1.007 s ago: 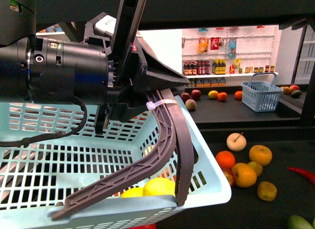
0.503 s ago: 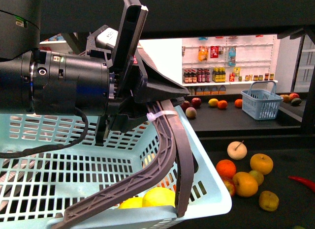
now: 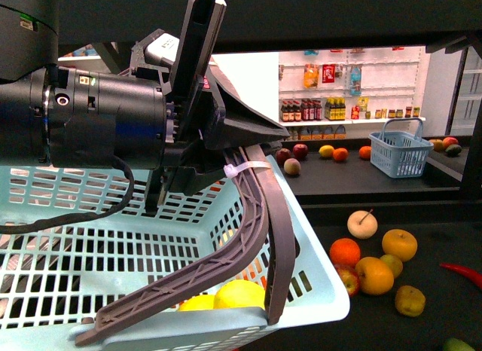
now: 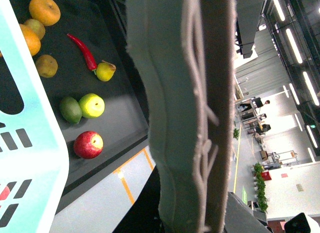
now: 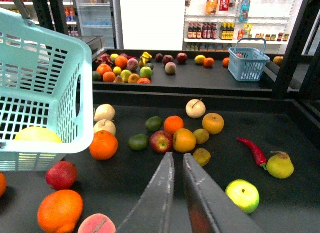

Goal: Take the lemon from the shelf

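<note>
The left gripper [image 3: 181, 321] hangs over the pale blue basket [image 3: 316, 287], its black fingers holding the basket's grey handle; a lemon [image 3: 239, 294] lies in the basket beneath the handle, a second yellow fruit [image 3: 197, 303] touching it. The right gripper [image 5: 176, 160] hovers with fingers nearly together and empty above the shelf [image 5: 150, 185], where oranges, apples and a red chili [image 5: 254, 150] lie scattered beside the basket.
</note>
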`<state>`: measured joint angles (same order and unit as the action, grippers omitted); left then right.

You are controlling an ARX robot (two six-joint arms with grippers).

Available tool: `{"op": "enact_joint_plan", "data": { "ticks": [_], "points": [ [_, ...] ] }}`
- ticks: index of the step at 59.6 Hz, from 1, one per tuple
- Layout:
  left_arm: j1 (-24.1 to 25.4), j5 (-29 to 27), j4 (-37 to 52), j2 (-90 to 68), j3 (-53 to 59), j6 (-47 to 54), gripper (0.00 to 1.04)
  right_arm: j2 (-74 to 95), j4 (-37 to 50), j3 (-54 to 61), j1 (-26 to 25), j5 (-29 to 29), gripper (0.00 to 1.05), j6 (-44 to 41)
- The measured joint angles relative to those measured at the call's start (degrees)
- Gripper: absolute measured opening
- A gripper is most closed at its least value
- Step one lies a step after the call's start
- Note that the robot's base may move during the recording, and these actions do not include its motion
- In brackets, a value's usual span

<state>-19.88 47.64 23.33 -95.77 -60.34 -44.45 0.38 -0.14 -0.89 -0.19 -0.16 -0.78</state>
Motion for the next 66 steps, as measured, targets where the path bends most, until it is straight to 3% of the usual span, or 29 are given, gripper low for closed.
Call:
{"op": "enact_joint_plan", "data": {
  "ticks": [21, 30, 43, 53, 66],
  "points": [
    [0.0, 0.0, 0.0, 0.0, 0.0, 0.0, 0.09, 0.0, 0.0, 0.0, 0.0, 0.0, 0.77, 0.0],
    [0.2, -7.3, 5.3, -0.3, 0.3, -3.4, 0.09, 0.0, 0.0, 0.0, 0.0, 0.0, 1.02, 0.0],
    [5.6, -17.5, 11.0, -2.2, 0.1, -8.7, 0.09, 0.0, 0.0, 0.0, 0.0, 0.0, 1.02, 0.1],
    [13.0, -26.2, 21.1, -4.7, 0.1, -19.4, 0.09, 0.0, 0.0, 0.0, 0.0, 0.0, 1.02, 0.1],
    [22.6, -29.4, 29.8, -6.8, -1.0, -29.7, 0.09, 0.0, 0.0, 0.0, 0.0, 0.0, 1.02, 0.1]
  ]
}}
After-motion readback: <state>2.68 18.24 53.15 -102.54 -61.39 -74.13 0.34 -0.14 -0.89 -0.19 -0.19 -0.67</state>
